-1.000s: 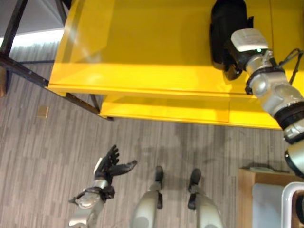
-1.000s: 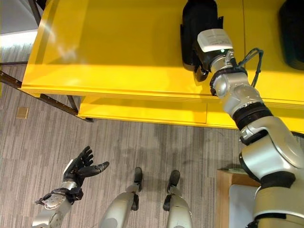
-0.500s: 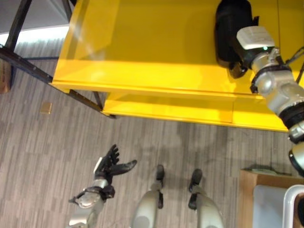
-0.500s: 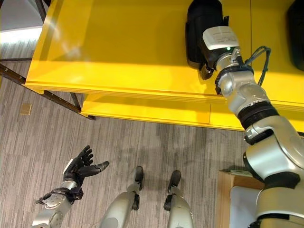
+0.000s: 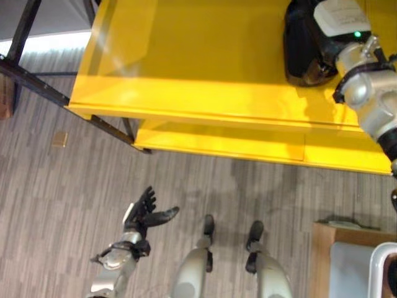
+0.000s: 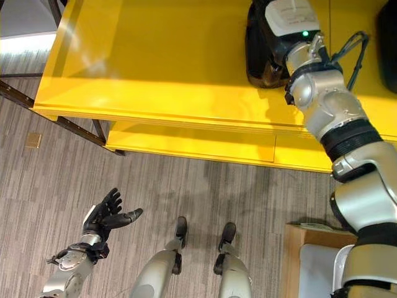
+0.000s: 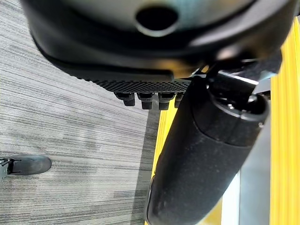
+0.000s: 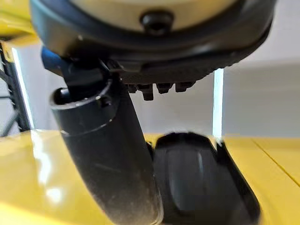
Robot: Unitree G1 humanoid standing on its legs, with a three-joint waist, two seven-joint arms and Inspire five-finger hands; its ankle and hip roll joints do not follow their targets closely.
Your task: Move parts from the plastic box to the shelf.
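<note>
yellow shelf (image 5: 186, 56) runs across the far side, with a lower yellow ledge (image 5: 217, 141) under its front edge. dark metal frame bars (image 5: 37, 87) slant off the shelf's left end. grey striped floor (image 5: 62, 205) in front, with a small tan square (image 5: 59, 138) lying on it near the bars. at the right near corner, the edge of a brown box (image 5: 329, 248) with a pale sheet inside.

black part (image 5: 301, 46) lies on the shelf top, toward its right end and just back from the front edge. the right hand (image 6: 273, 56) is over it, wrist housing covering its right side. in the right wrist view the part (image 8: 201, 183) sits just beside the thumb, under the fingers (image 8: 159, 88), whose tips show, spread and clear of it.

left hand (image 5: 144, 214) hangs low over the floor, well apart from the shelf, fingers spread and empty.
</note>
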